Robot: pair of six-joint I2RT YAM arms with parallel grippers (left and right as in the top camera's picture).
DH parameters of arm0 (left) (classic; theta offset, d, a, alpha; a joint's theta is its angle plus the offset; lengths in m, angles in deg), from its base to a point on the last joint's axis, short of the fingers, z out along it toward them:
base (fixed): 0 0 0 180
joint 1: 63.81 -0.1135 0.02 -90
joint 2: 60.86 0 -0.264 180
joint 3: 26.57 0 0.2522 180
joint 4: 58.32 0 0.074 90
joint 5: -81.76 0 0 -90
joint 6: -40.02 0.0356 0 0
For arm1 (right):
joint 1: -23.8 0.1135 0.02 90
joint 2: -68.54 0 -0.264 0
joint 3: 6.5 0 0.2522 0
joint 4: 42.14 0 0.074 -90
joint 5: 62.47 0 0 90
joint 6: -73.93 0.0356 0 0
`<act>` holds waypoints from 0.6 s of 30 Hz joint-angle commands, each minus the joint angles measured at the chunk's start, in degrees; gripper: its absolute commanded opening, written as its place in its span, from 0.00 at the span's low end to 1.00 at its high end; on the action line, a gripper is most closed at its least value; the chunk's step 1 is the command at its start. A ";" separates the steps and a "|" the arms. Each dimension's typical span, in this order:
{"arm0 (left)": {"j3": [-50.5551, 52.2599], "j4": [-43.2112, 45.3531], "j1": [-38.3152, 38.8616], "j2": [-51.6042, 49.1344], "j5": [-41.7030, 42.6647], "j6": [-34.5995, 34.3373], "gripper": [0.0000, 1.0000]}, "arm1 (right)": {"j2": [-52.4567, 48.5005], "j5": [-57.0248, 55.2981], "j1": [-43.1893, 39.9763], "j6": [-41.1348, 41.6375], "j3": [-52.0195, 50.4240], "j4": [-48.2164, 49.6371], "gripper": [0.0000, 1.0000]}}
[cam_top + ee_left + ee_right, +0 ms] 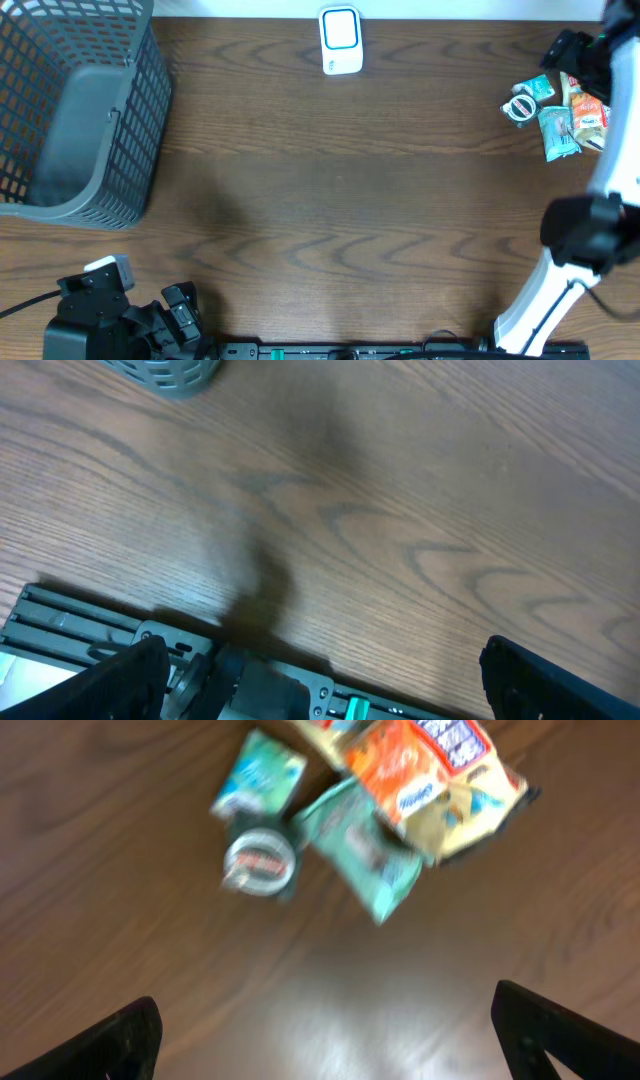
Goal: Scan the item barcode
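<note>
A small heap of items lies at the table's far right: an orange snack packet [587,108] [400,770], a teal packet [557,132] [365,850], a smaller teal packet [540,88] [258,772] and a round tin [521,107] [258,865]. My right gripper [566,48] [335,1040] hovers over that heap, open, with nothing between its fingers; the wrist view is blurred. The white barcode scanner [340,40] with a blue-rimmed window stands at the back centre. My left gripper [180,305] [330,690] rests open and empty at the front left edge.
A grey mesh basket [120,140] [170,372] fills the back left corner. The right arm's white link [545,295] rises from the front right edge. A metal rail [100,625] runs along the table's front edge.
</note>
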 commanded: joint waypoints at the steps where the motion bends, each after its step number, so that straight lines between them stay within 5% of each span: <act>1: -0.17 0.00 -0.17 -0.02 -0.52 -0.50 0.98 | 10.03 6.36 1.38 1.16 0.55 -4.63 0.99; 10: -0.17 0.00 -0.17 -0.02 -0.52 -0.50 0.98 | 22.77 6.58 10.38 -0.44 -3.15 -10.38 0.96; 18: -0.17 0.00 -0.17 -0.02 -0.52 -0.50 0.98 | 35.39 1.75 21.66 -0.11 -17.51 -9.38 0.96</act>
